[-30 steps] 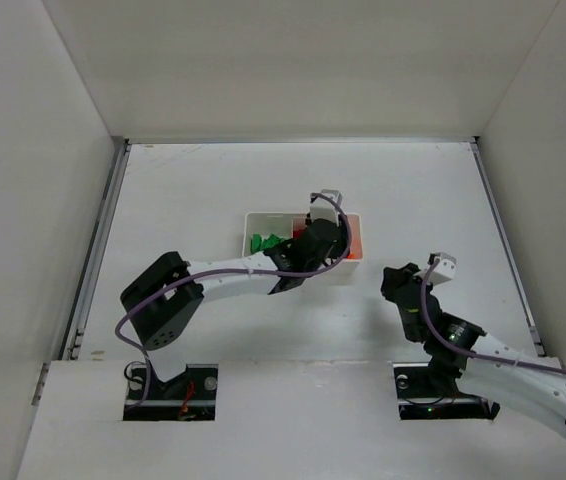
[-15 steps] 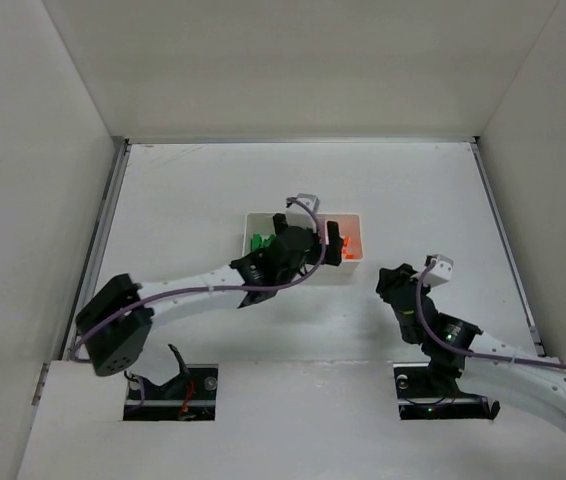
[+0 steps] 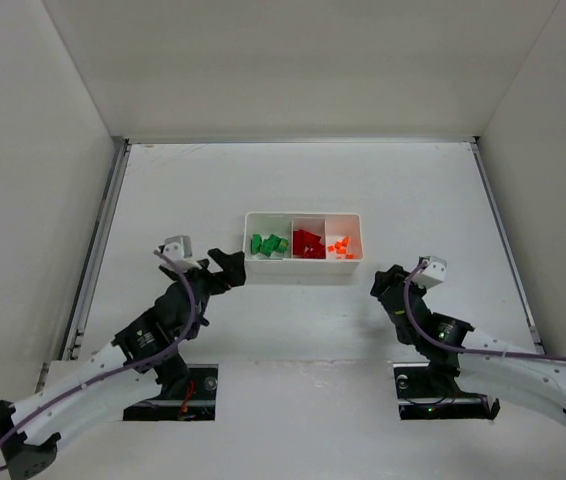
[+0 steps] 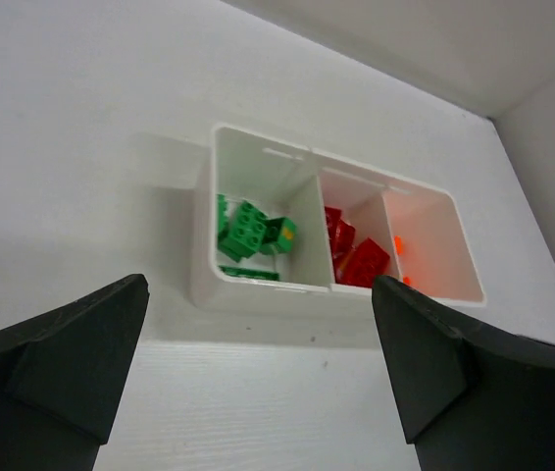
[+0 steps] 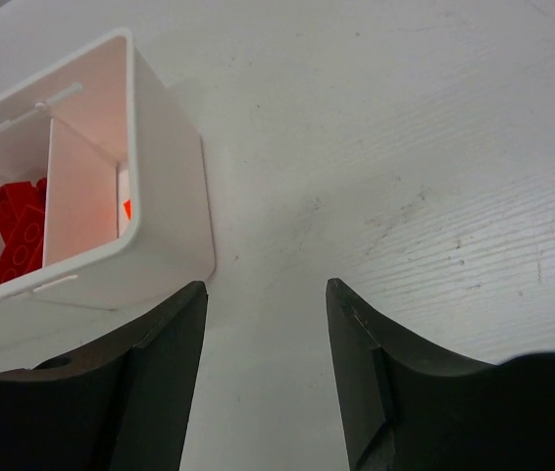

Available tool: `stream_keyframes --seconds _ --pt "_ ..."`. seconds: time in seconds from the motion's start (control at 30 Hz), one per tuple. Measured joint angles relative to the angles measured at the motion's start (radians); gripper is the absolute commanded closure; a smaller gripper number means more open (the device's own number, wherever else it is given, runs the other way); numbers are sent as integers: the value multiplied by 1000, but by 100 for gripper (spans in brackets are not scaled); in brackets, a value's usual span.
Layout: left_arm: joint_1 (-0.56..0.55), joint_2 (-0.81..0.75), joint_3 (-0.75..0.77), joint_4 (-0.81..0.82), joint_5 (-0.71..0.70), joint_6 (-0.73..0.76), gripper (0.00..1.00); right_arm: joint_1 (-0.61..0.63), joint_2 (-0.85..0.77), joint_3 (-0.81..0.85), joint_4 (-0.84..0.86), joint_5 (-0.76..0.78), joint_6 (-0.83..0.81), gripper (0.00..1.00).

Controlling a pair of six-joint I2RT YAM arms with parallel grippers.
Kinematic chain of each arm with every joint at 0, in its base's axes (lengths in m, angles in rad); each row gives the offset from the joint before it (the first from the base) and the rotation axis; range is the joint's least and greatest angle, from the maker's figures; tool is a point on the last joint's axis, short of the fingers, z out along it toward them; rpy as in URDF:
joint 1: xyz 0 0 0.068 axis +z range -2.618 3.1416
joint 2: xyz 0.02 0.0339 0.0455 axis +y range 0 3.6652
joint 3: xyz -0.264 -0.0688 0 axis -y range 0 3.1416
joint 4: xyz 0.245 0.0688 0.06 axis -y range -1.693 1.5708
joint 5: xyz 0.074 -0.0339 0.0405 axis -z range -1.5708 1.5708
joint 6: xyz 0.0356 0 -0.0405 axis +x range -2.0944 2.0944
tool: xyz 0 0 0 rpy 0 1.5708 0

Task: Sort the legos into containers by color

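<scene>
Legos [image 3: 308, 243] all sit in the tray [image 3: 303, 215], green left, red middle, orange right; we see none loose, so sorting looks done. Left gripper [image 3: 226, 266] and right gripper [image 3: 383, 284] hang short of it, jaws spread, empty, since we judge nothing left to fetch.

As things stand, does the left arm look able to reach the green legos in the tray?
Probably yes. The left gripper is open and empty, just short of the tray's left end, and the green legos lie uncovered in that end compartment with nothing in between.
</scene>
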Motion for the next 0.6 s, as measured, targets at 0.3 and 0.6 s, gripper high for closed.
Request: stream_keyframes --seconds 0.3,0.6 --pt "151 -24 -17 -377 -98 -251 0 7 -6 0 2 10 0 40" --pt "205 78 -17 -423 -70 -302 0 7 19 0 2 14 0 37"
